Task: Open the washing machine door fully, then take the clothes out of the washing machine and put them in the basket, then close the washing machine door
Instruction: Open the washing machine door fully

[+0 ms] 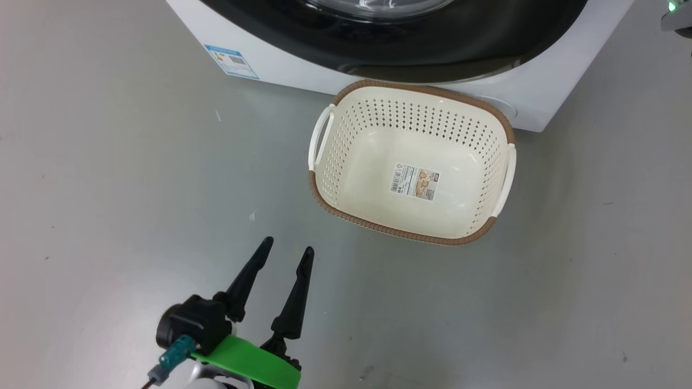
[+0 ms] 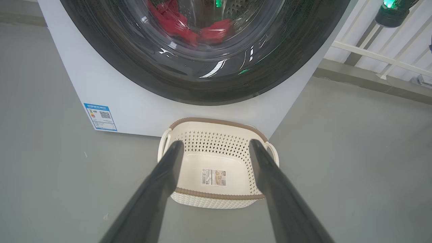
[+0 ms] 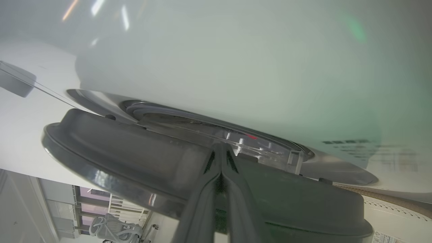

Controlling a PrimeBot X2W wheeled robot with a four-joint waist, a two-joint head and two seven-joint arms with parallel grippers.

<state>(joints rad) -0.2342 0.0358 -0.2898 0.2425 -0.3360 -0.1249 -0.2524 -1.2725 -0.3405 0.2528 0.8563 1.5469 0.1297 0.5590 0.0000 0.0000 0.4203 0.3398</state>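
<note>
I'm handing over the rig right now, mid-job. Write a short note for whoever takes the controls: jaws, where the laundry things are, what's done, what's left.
Left gripper: jaws open, empty, well above the floor, facing the basket.
Right gripper: jaws shut, tips at the edge of the washing machine door, seemingly in the gap behind it.
Door: looks only cracked, not fully open.
Clothes: red, inside the washing machine, seen through the door.
Basket: empty, on the floor by the machine's front.
Done: door started at most.
Left: open fully, move clothes to basket, close door.
</note>
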